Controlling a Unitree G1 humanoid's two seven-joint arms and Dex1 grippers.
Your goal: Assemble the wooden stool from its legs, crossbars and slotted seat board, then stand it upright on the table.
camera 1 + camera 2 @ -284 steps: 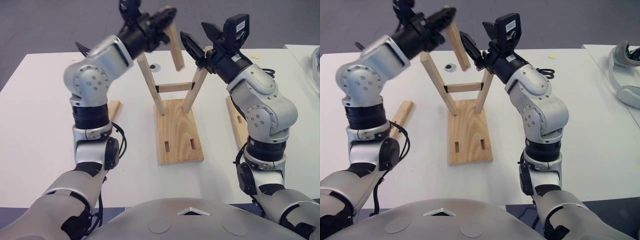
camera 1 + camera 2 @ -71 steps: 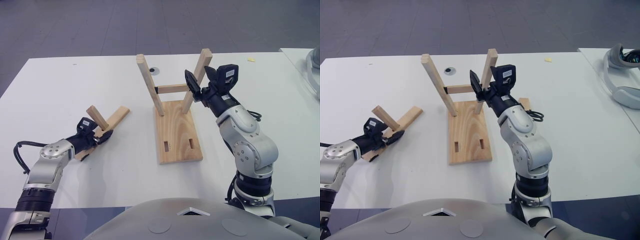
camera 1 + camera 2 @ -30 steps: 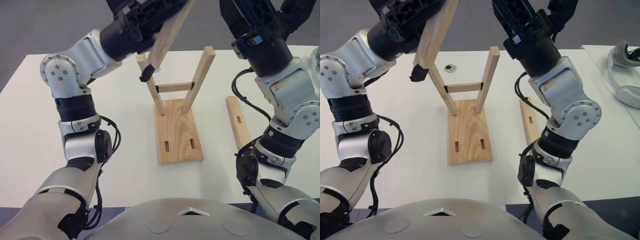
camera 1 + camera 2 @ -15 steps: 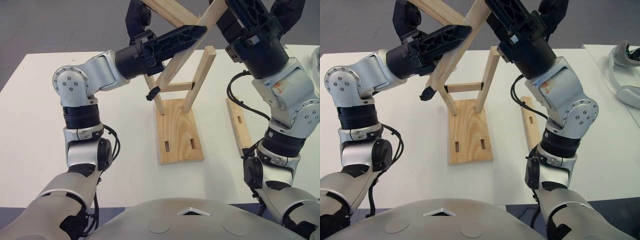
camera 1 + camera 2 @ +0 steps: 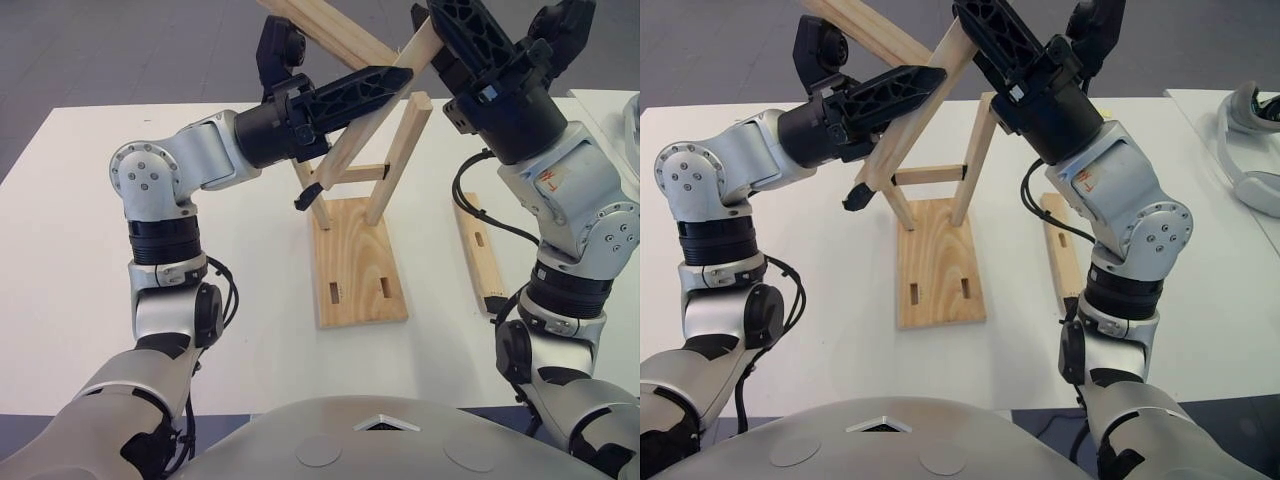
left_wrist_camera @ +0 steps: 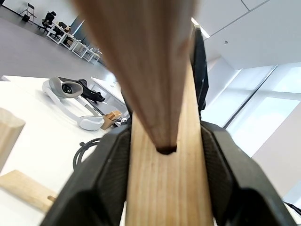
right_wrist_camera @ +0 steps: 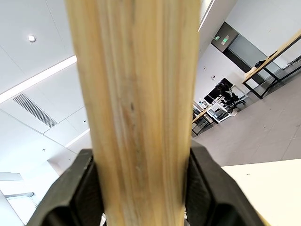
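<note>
The slotted seat board (image 5: 362, 285) lies flat mid-table. Two legs (image 5: 402, 150) stand in it, joined by a crossbar (image 5: 352, 174). Above them a loose wooden leg (image 5: 360, 125) hangs slanted in the air, with a black cap at its low end. A second crossbar (image 5: 330, 25) sticks out of it to the upper left. My left gripper (image 5: 395, 72) is shut on this leg's middle; its fingers (image 6: 108, 179) clamp the wood on both sides. My right gripper (image 5: 428, 25) is shut on the leg's upper end, and its fingers (image 7: 80, 188) press both edges.
Another slotted leg (image 5: 478, 250) lies flat on the white table (image 5: 70, 220) to the right of the seat board. A cable hole (image 5: 902, 136) sits behind the standing legs. A white headset (image 5: 1250, 150) rests on the neighbouring table at the far right.
My left arm has lifted the leg with its crossbar off the table's left side to above the seat board. My right gripper rose and closed on its upper end. Since half a second ago, both have shifted only slightly.
</note>
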